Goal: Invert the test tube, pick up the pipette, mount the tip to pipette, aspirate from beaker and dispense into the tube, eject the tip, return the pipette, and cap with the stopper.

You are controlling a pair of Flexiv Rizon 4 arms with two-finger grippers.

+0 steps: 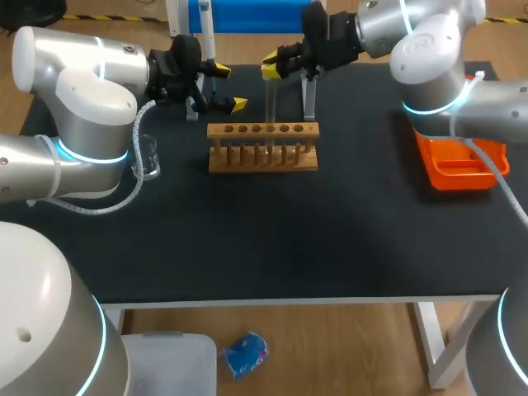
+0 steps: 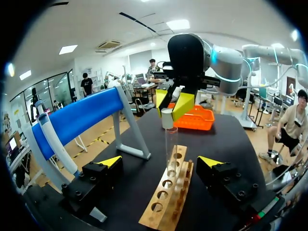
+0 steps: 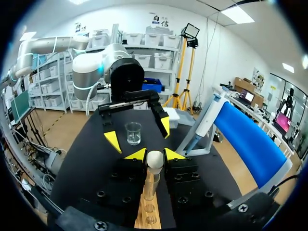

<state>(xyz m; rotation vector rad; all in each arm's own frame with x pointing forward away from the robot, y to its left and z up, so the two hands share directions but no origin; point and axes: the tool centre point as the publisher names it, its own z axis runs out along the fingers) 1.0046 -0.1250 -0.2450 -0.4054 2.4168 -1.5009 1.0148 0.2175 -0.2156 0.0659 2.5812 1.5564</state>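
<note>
A clear test tube (image 1: 270, 103) stands upright over the wooden rack (image 1: 262, 157), its lower end at one of the middle holes. My right gripper (image 1: 272, 66) is shut on the tube's whitish top end (image 3: 155, 160), which sits between its yellow fingertips (image 3: 137, 154). In the left wrist view the tube (image 2: 170, 149) rises from the rack (image 2: 166, 202) straight ahead of my left gripper (image 2: 161, 163), which is open and holds nothing. In the head view the left gripper (image 1: 228, 87) hangs just left of the rack. The pipette (image 2: 53, 139) rests on its blue stand (image 2: 82, 118).
A glass beaker (image 1: 147, 157) stands left of the rack beside my left arm, and shows as the beaker (image 3: 133, 133) in the right wrist view. An orange tray (image 1: 458, 161) lies at the right edge. A small grey stand (image 1: 309, 99) is behind the rack.
</note>
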